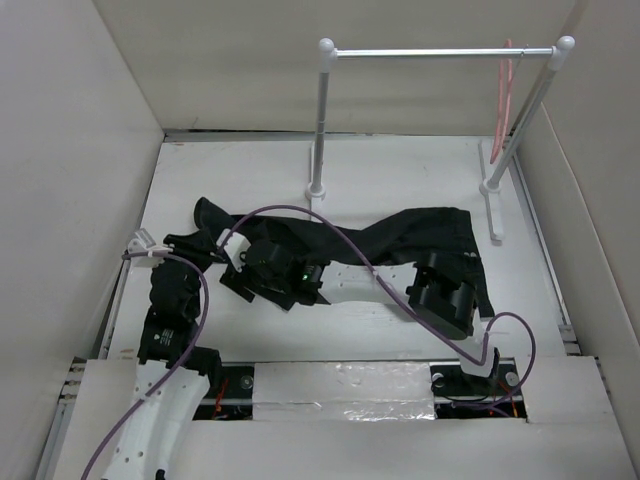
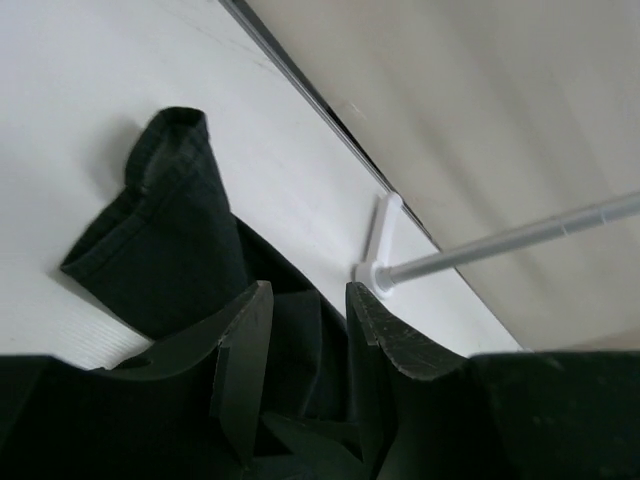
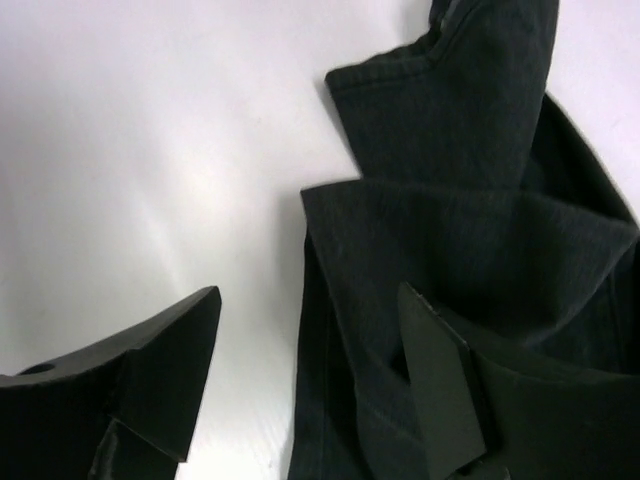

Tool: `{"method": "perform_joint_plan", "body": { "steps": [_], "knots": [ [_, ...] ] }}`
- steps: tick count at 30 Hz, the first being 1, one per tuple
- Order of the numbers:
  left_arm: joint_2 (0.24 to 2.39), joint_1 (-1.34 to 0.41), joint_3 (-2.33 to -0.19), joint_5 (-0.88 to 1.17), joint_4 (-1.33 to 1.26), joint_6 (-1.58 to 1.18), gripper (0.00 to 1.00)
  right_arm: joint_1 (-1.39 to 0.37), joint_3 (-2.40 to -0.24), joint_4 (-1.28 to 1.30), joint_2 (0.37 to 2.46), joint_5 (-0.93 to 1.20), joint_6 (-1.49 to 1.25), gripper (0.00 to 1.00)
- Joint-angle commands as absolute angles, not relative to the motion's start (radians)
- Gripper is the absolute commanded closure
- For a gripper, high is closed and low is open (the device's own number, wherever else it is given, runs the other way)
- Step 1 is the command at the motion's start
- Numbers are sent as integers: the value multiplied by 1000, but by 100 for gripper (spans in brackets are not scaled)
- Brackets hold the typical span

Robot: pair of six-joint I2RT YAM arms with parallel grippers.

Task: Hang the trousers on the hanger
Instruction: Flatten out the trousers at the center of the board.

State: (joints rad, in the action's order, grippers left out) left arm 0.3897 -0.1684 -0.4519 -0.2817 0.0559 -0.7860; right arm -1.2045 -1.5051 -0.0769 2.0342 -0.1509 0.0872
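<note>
The trousers lay spread across the middle of the desk, waist to the right and legs running left. The hanger hung at the right end of the rail, far from the cloth and well apart from both arms.

The left claw was nearly closed, with nothing between its fingers, well above the cloth. It had no hold on the trousers, so the fabric would stay behind on a lift.

The right claw gaped wide and held nothing, with one finger over bare desk and the other over the trouser edge. If it closed there, it might catch only one layer or miss altogether.

With both claws crowded at the left leg end, a lift could leave the heavy waist dragging. The two arms might also foul each other or the looping cable.
</note>
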Motion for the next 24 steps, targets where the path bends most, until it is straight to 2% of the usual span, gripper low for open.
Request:
{"method": "perform_joint_plan", "body": {
  "steps": [1, 5, 14, 16, 18, 19, 21, 22, 24],
  "knots": [
    [383, -175, -474, -299, 69, -804, 67, -1207, -1609, -3, 2085, -227, 163, 25],
    [405, -175, -463, -287, 64, -801, 66, -1180, -1608, 27, 2097, -201, 163, 31],
    [449, -175, -434, -268, 40, -805, 64, -1161, -1611, 118, 2120, -177, 178, 35],
    [446, -175, -430, -275, 43, -805, 64, -1161, -1600, 106, 2125, -158, 187, 39],
    [443, -175, -410, -265, 26, -813, 63, -1161, -1615, 126, 2141, -193, 184, 46],
    [448, -175, -407, -261, 17, -816, 63, -1161, -1618, 126, 2144, -205, 183, 59],
    [459, -175, -407, -259, 24, -813, 63, -1151, -1631, 111, 2137, -222, 160, 79],
    [466, -175, -402, -261, 25, -813, 62, -1150, -1629, 103, 2126, -221, 147, 99],
    [469, -175, -387, -259, 20, -811, 61, -1140, -1580, 46, 2074, -181, 104, 100]
  ]
}}
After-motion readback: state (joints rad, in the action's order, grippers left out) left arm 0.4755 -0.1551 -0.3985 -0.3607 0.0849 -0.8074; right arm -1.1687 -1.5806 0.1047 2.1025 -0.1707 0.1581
